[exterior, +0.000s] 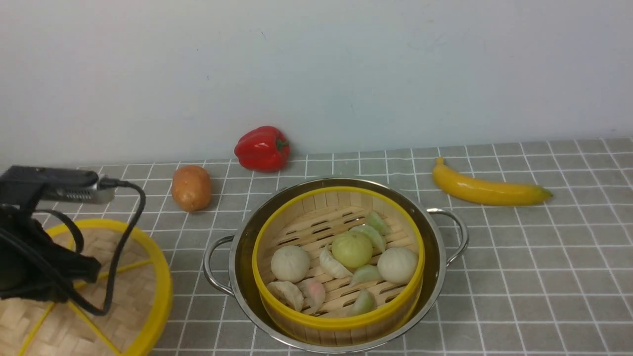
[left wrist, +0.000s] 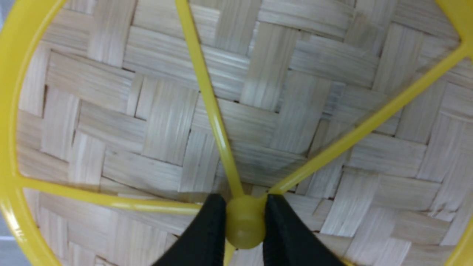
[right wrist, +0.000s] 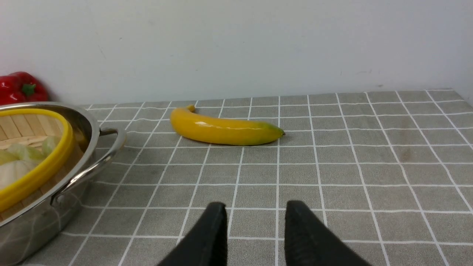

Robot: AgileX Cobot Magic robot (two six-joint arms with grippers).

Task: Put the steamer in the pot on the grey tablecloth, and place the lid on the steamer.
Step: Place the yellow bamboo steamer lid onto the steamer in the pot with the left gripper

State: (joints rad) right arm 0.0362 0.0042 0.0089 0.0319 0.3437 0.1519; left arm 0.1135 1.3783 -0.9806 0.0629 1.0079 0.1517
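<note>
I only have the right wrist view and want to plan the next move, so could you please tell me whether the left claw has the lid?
Observer: Yes, the left claw is shut on the knob at the centre of the lid.
Operator: Thank you. Where is the lid relative to the pot?
Observer: In the front view it is to the left of the pot, apart from it.
Operator: Does the steamer sit fully inside the pot?
Observer: Yes, the whole rim of the steamer lies within the pot's rim.
</note>
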